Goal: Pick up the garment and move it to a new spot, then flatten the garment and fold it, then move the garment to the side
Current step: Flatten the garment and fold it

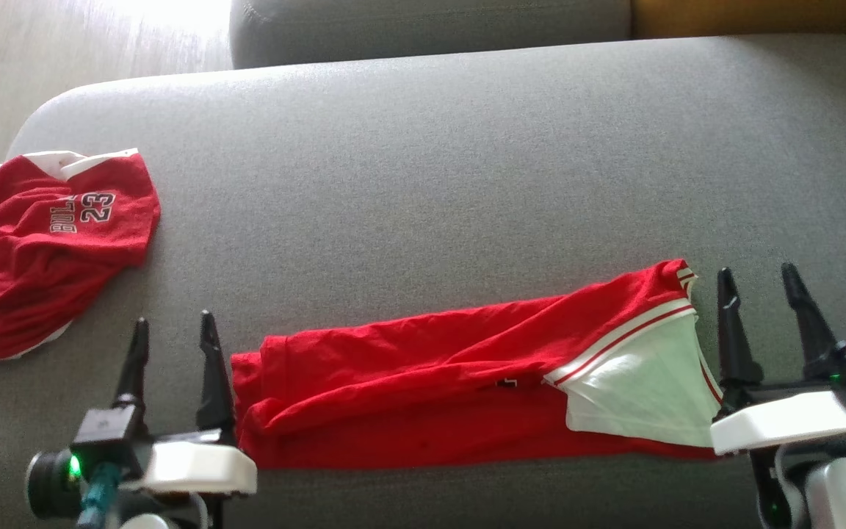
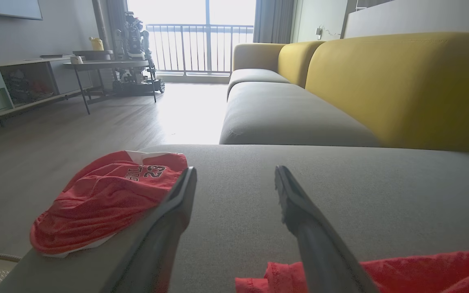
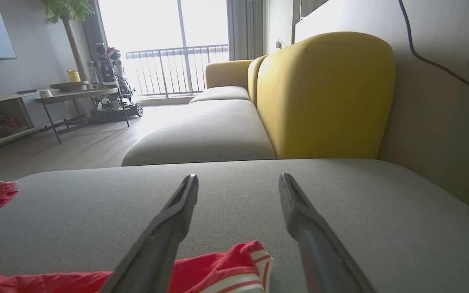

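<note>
Both tools stand spread and empty on the grey sofa seat (image 1: 430,184): left tool (image 1: 173,317) just beside one end of the long folded red garment (image 1: 423,389), right tool (image 1: 757,269) beside its white-panelled end. A crumpled red jersey (image 1: 48,250) lies at the seat's left edge. Wrist views add the yellow backrest (image 2: 401,89) and a balcony window (image 2: 202,40).
</note>
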